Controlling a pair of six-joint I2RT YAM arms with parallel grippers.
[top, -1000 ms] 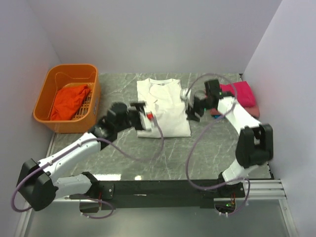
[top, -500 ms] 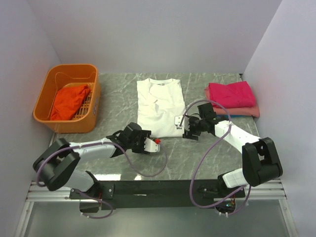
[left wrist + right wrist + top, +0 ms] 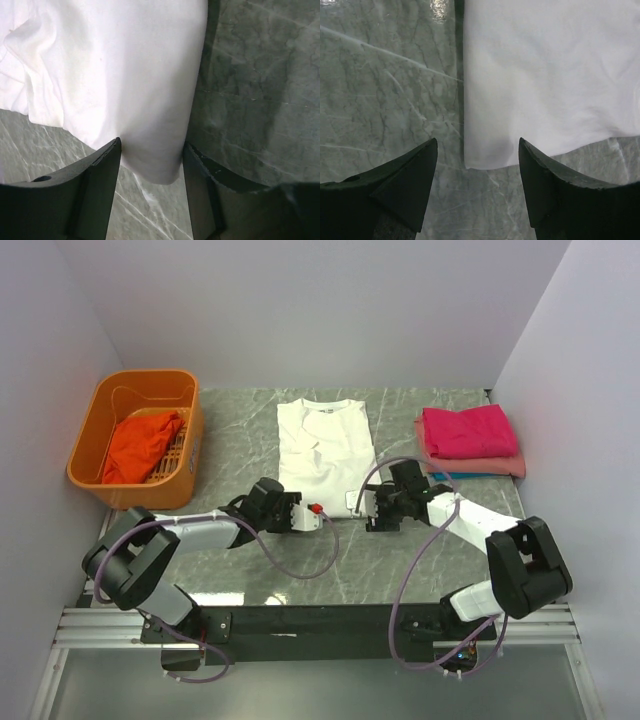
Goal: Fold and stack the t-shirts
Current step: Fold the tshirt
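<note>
White t-shirt (image 3: 325, 455) flat mid-bench (image 3: 430, 550), folded narrow, collar at far end. Left jaws spread, straddling near-left hem corner; cannot tell if touching cloth. Right jaws spread wide, low at near-right corner, cloth edge between tips, not pinched. Magenta t-shirt (image 3: 468, 430) stacked on pink t-shirt (image 3: 505, 468), far right. Orange-red t-shirt (image 3: 140, 445) bunched in basket (image 3: 95, 410), far left.

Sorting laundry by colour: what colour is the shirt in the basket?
The shirt is orange-red; top view shows it best.
</note>
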